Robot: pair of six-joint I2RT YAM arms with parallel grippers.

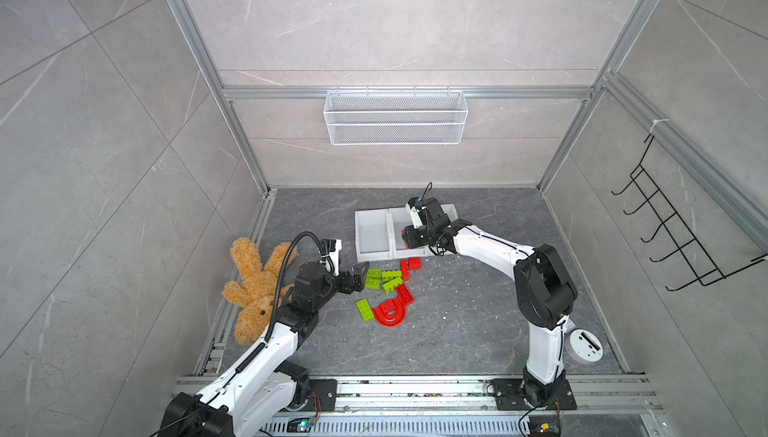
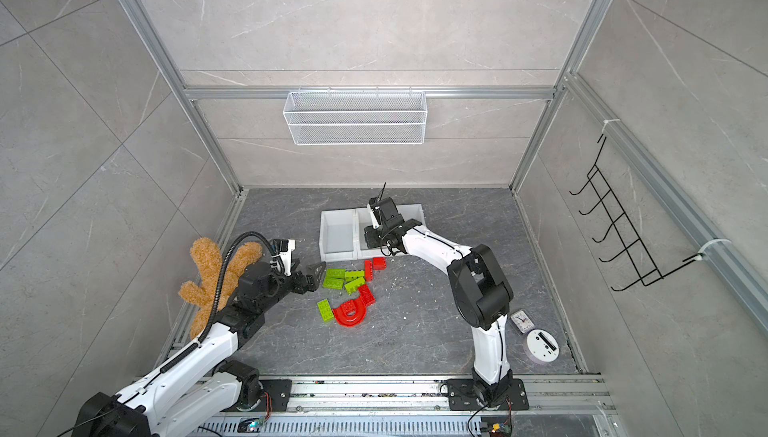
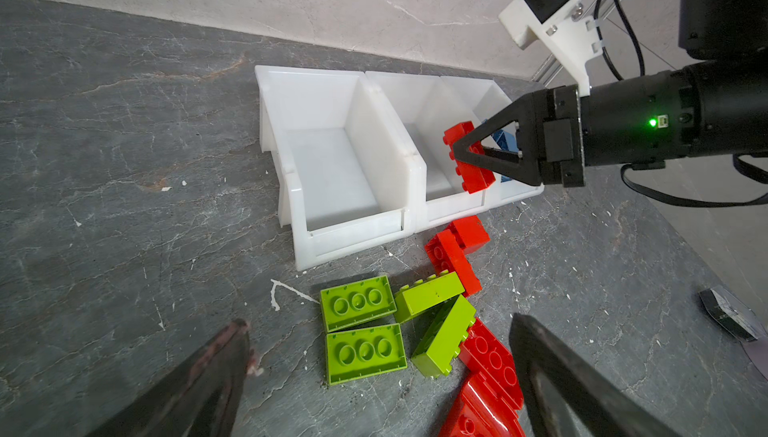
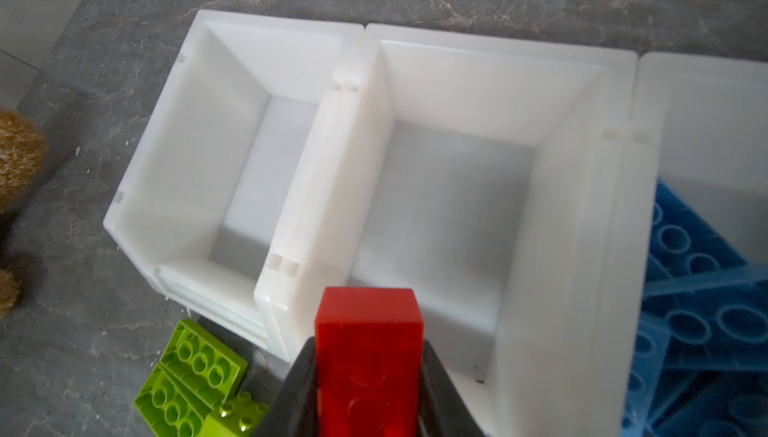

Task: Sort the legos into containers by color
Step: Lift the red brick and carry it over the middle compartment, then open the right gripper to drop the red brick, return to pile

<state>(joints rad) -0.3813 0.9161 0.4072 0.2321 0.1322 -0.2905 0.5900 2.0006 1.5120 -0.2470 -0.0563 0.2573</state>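
Item nearest the lens: one red brick [image 4: 368, 331], clamped between the fingers of the right gripper [image 3: 460, 152], jaws pressed on its two long sides. Position: held over the front of the middle container [image 4: 478, 55], which lies directly ahead of and below the jaws; the brick is apparently clear of its bottom. Orientation, as judged: the long axis runs across the fingers rather than along them and is steeply tilted. One end rises above the fingertips and the other dips toward the low front lip. The studded face points ahead, away from the gripper body; the hollow underside faces back toward the wrist. Middle container: empty. Left container [image 4: 124, 206], to one side of those jaws: empty. Right container [image 4: 665, 102], to their other side: blue legos [image 4: 698, 314], several, piled; none seen on the floor [image 1: 457, 310], so blue reads as finished. Left gripper [image 1: 357, 276]: jaws spread, holding nothing, poised low. Green legos [image 3: 357, 302]: four clustered just ahead of those jaws, a fifth a little apart. Loose red legos [image 1: 414, 263]: two near the containers' front and one beside the greens, plus the arch piece [image 1: 390, 314]. Tally, as judged: one colour of three sorted, the first red ready to go in, four reds and five greens outstanding.
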